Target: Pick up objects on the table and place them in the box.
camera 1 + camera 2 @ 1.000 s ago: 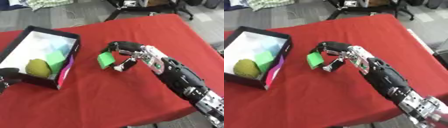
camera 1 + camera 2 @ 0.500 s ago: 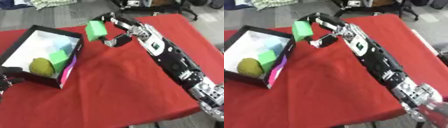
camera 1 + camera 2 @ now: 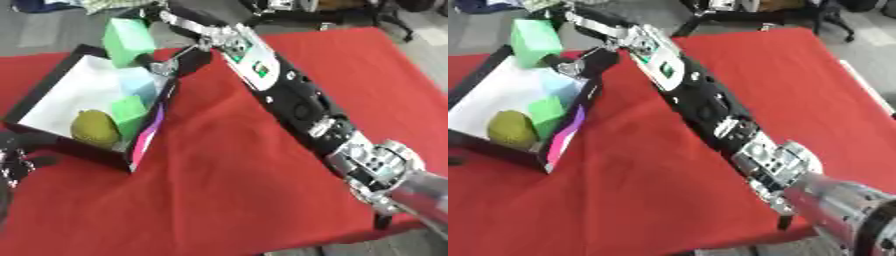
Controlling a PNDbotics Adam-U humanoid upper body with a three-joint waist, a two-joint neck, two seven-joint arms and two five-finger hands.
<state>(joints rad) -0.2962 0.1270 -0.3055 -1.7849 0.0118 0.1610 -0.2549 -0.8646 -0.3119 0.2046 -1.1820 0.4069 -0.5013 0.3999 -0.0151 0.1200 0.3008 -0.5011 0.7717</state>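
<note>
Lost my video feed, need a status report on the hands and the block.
Right hand shut on green block, held above the box. Left hand idle at lower left. Box holds a yellow-green fruit and green cube. Nothing blocking the drop.

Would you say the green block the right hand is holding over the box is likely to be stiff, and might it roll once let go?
Green block keeps crisp flat faces in the right hand, so probably stiff. Boxy shape: unlikely to roll in the box.

Our right hand (image 3: 179,30) gripped a green block (image 3: 129,41) above the far side of the black box (image 3: 52,142), which held a yellow-green fruit (image 3: 94,128) and another green block (image 3: 129,111).
</note>
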